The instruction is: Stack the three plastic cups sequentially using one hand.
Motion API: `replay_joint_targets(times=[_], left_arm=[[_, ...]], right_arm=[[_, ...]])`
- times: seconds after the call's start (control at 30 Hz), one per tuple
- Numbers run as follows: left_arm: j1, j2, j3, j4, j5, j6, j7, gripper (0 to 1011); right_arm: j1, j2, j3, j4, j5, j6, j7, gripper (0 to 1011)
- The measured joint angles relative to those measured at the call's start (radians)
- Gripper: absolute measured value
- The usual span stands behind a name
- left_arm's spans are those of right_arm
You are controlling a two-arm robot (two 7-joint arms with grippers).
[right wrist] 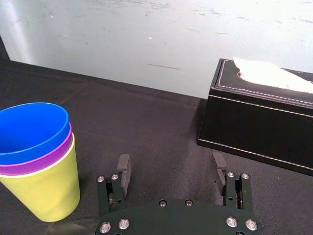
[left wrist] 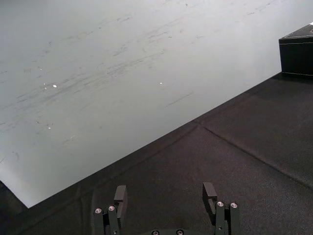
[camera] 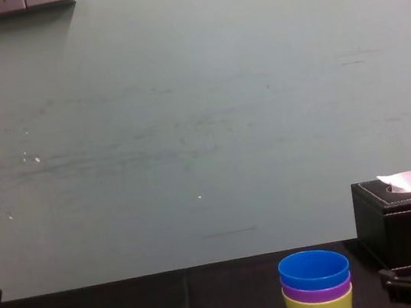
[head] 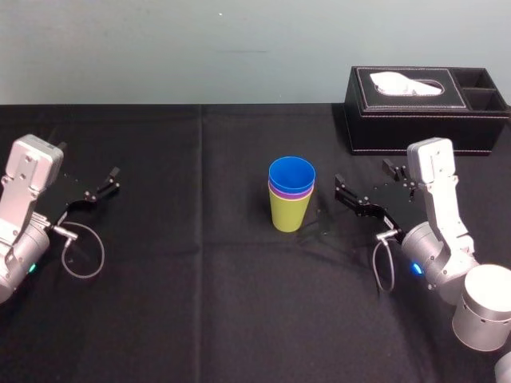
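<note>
The three plastic cups stand nested upright in one stack at the middle of the black table: the blue cup (head: 291,171) sits in the purple cup (head: 291,192), which sits in the yellow-green cup (head: 289,214). My right gripper (head: 363,177) hovers just right of the stack, open and empty, a short gap away. The right wrist view shows its open jaws (right wrist: 171,167) beside the stack (right wrist: 39,161). My left gripper (head: 88,162) rests far to the left, open (left wrist: 165,195) with nothing in it. The chest view has the stack (camera: 315,285) low and right of centre.
A black tissue box (head: 423,108) with a white tissue stands at the back right, behind my right arm. A black cloth (head: 200,279) covers the table, and a pale wall (camera: 186,126) rises behind it.
</note>
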Motion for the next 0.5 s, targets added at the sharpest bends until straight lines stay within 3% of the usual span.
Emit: replay_joint_targets(times=[0.5], left_arm=[[0.000, 0.000, 0.000, 0.000, 0.000, 0.000, 0.000, 1011]], right_arm=[[0.000, 0.000, 0.000, 0.000, 0.000, 0.000, 0.000, 1004]])
